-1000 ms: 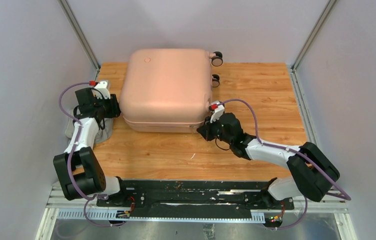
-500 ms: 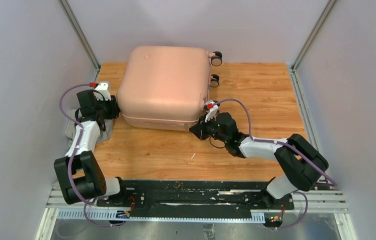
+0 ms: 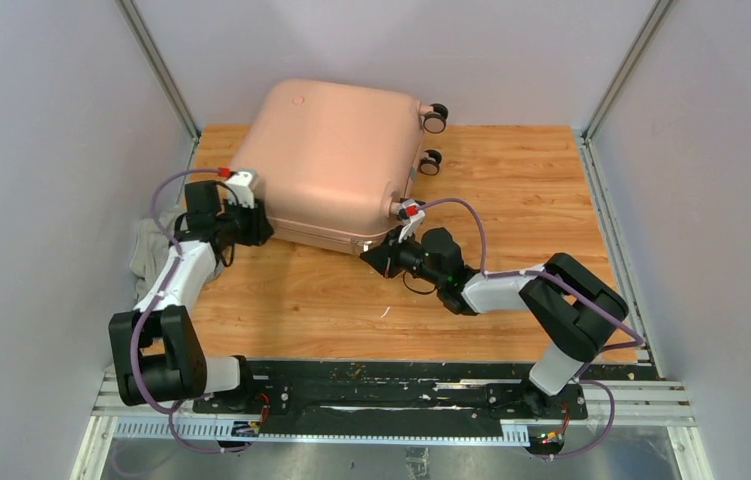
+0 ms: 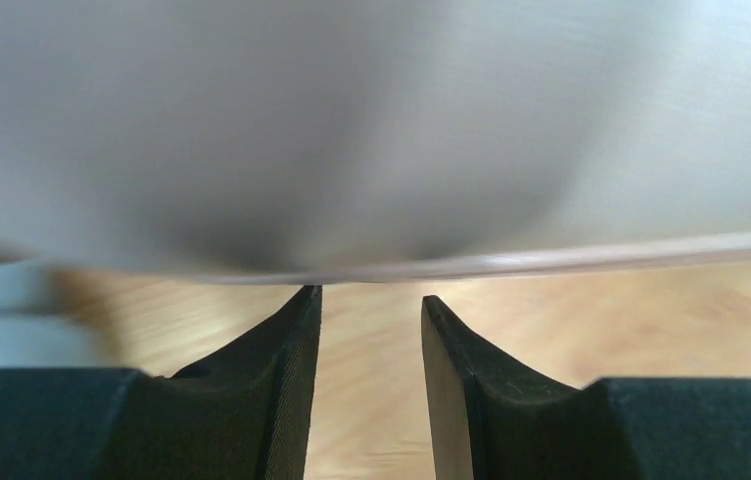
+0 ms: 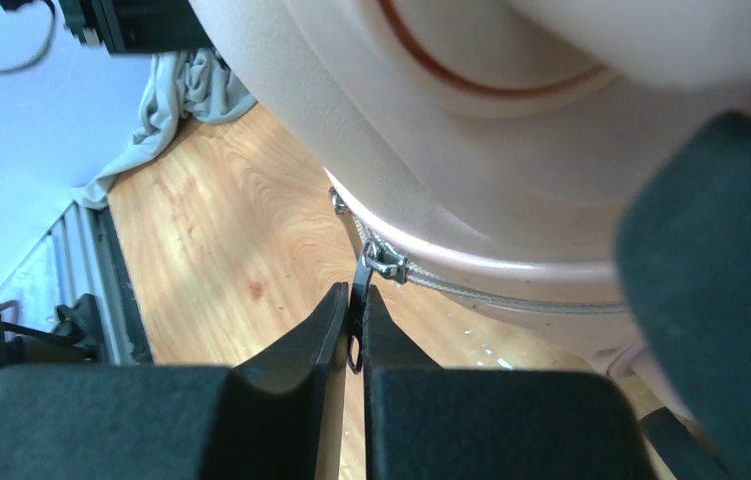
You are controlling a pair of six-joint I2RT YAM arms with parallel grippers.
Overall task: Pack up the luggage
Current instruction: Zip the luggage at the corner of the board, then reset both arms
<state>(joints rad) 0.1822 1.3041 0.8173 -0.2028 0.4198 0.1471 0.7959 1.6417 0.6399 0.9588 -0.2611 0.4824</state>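
Zip closing along near seam
Right gripper (image 3: 376, 258), clenched on the zipper pull (image 5: 364, 275), has dragged left, turning the luggage (image 3: 336, 160); left gripper (image 3: 259, 228), parted, empty, moves right by its corner.

The left tool (image 4: 371, 300) is seen with its two black fingers (image 4: 276, 400) parted, nothing gripped between them. Just beyond the tips a blurred pale mass, probably the luggage (image 4: 351, 130), is seen above the wooden desk (image 4: 651, 320).
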